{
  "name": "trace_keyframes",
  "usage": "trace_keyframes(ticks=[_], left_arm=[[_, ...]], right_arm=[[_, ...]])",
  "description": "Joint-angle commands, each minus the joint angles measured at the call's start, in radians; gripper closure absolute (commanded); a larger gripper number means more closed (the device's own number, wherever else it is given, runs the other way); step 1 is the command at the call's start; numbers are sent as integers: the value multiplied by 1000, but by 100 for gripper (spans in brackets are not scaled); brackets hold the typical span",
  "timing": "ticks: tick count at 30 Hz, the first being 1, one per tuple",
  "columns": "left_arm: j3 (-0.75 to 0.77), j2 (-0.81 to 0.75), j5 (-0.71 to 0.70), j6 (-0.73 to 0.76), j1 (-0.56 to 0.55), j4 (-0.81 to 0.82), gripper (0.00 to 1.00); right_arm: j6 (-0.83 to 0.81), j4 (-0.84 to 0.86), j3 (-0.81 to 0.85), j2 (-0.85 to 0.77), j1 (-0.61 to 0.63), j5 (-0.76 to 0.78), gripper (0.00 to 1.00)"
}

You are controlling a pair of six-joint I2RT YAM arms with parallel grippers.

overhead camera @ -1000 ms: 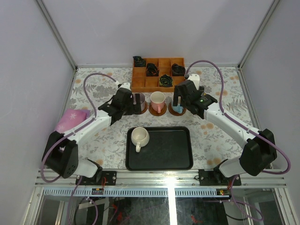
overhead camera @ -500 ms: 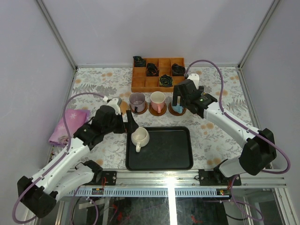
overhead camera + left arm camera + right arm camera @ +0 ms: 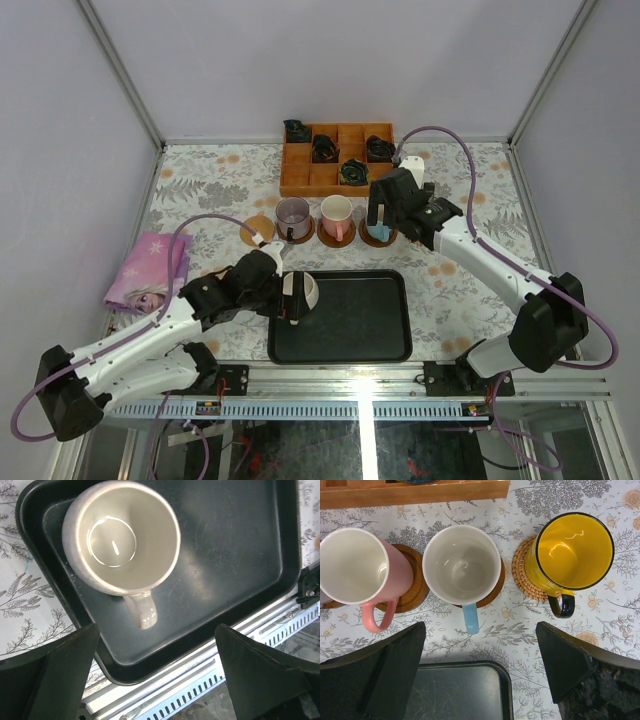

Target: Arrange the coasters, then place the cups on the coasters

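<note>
- I am keeping the left hand (image 3: 156,626) spread wide and empty, fingers pointing down. The cream-white cup (image 3: 125,535) looks to be the only one not yet on a coaster.
- That cup is sitting upright just ahead of the fingertips, in a corner of the black tray (image 3: 240,555). Its handle is pointing back toward the gap between the fingers.
- The hand is hovering over the cup, not touching it. I judge the next move calls for lowering and closing across the cup's body. The tray wall is running close beside the cup, so one finger could catch it.
- Well beyond this hand, on the surface, a bare coaster (image 3: 258,228) is lying free, which I take to be the spot for the cream-white cup. It is lying just beside the mauve cup (image 3: 293,213), which is standing on its own disc.
- Ahead of the right hand's left finger, the pink cup (image 3: 352,565) is resting on a brown coaster (image 3: 412,580).
- I am holding the right hand (image 3: 480,625) fully open too, gripping nothing. The light blue cup (image 3: 461,565) is standing free straight ahead of its fingertips on another brown coaster (image 3: 495,587), with the handle pointing back at the gap.
- Ahead of its right finger, the yellow cup (image 3: 575,550) is sitting on the paler woven coaster (image 3: 522,575), which is showing only at one side.
- Farther ahead, the orange box (image 3: 415,492) is bounding the row.
</note>
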Motion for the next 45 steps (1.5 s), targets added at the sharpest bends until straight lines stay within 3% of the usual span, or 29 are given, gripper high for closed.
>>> trace_keyframes(ticks=[1,8,12,18,28,38,45], left_arm=[[-32,8,-42,-34,-10,10,0],[-66,77,-33,-33,-13,79,12],[-68,102,-24,-12,-20,113,33],[-62,157,-1,13,-23,148,50],[-66,182,2,15,-52,164,100],[1,87,-122,49,-74,151,100],[122,92,-316,89,-75,95,100]], right_arm=[[16,1,33,2,-7,1,1],[18,-3,44,15,-7,-1,1],[18,-3,44,20,-7,-2,1],[15,-2,45,32,-7,-10,1],[13,1,48,45,-7,-24,1],[12,16,43,47,-7,-25,1],[1,21,42,39,-7,-13,1]])
